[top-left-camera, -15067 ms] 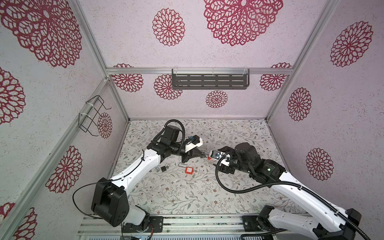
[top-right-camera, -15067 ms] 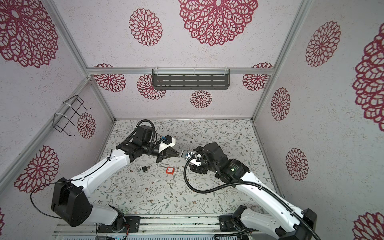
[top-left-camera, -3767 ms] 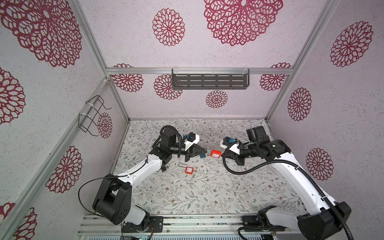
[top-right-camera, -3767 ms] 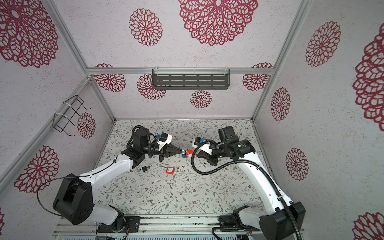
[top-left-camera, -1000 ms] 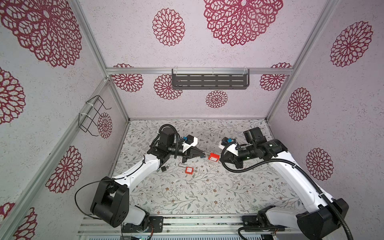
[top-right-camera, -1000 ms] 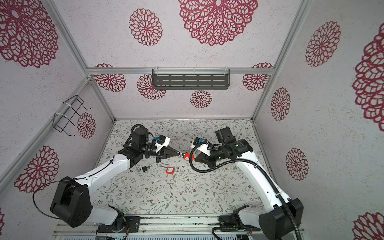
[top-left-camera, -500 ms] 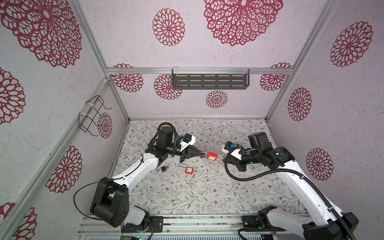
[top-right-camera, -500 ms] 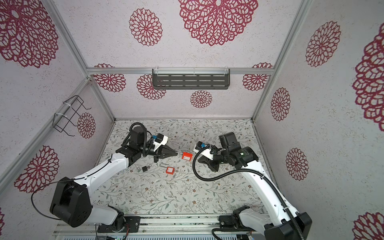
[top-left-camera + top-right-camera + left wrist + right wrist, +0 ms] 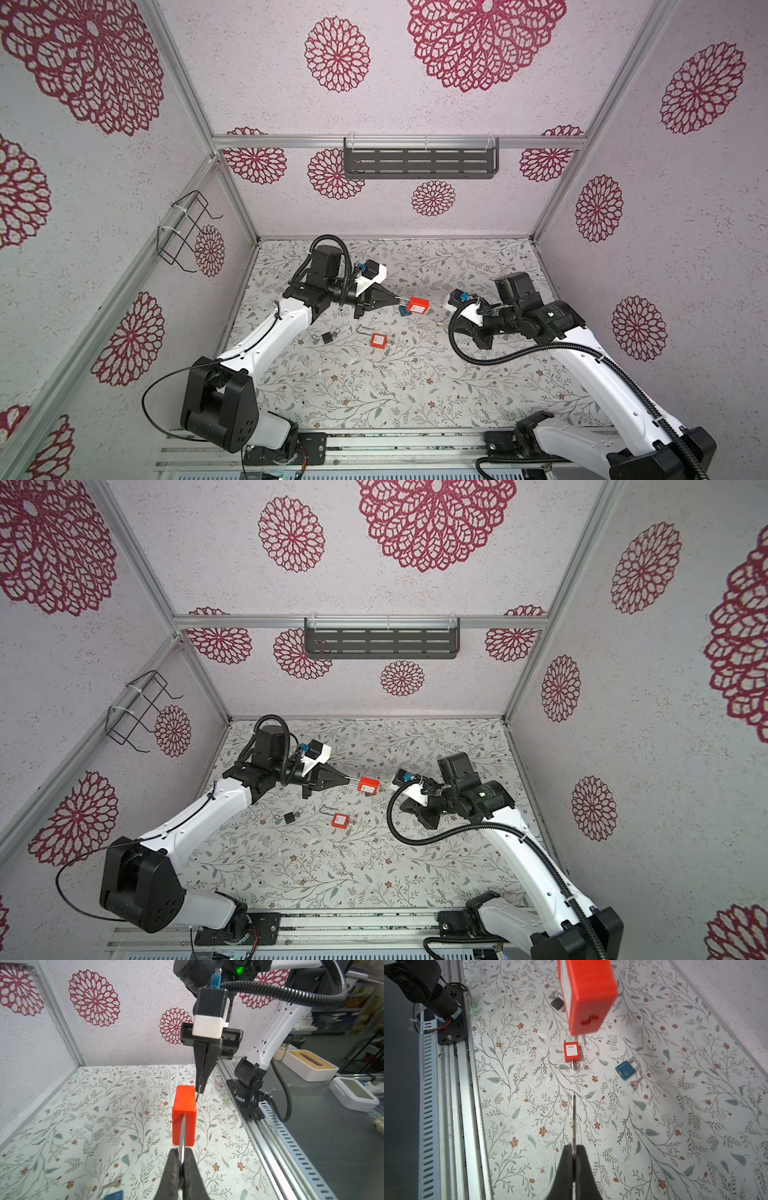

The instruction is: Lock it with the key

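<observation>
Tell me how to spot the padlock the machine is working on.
Start at the middle of the floral table. The red padlock hangs in the air there, shackle pinched by the left gripper; its red twin lies flat on the table.

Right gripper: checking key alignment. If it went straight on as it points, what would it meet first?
Probably the table top near the red padlock lying there, with the key passing below the padlock held by the left gripper; depth is unclear.
</observation>
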`<state>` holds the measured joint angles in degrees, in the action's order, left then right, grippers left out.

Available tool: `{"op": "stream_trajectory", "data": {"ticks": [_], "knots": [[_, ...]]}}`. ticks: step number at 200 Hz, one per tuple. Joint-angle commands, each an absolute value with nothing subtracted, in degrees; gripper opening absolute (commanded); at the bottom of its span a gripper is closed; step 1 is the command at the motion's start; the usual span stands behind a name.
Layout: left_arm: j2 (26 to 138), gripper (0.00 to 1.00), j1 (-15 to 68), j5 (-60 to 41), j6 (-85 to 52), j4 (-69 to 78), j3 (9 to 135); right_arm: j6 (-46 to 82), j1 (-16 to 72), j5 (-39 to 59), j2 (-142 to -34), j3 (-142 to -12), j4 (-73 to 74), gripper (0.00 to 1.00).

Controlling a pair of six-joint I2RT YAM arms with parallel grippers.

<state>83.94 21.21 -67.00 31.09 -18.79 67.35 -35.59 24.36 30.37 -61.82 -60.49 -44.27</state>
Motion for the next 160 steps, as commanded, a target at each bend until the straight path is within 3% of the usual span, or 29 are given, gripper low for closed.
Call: {"op": "stream_trajectory", "data": {"ticks": [1, 49, 123, 160], "knots": [[87.1, 0.00, 20.8, -64.1, 46.8, -41.7, 73.9, -25.7, 24.1, 26.8, -58.0, -57.6, -36.3, 0.00], [94.7, 0.00, 21.4, -57.5, 57.4, -61.4, 84.7, -3.9, 25.5, 27.1, -53.7, -45.5, -17.3, 0.00], [105.7, 0.00, 24.0, -40.0, 57.9, -70.6, 97.0, 4.9, 27.2, 17.9, -49.5, -37.3, -10.0, 0.00], [113.1, 0.00, 27.4, -38.0, 57.2, -73.3, 103.0, 8.0, 27.2, 12.7, -47.7, -35.2, -9.9, 0.00]]}}
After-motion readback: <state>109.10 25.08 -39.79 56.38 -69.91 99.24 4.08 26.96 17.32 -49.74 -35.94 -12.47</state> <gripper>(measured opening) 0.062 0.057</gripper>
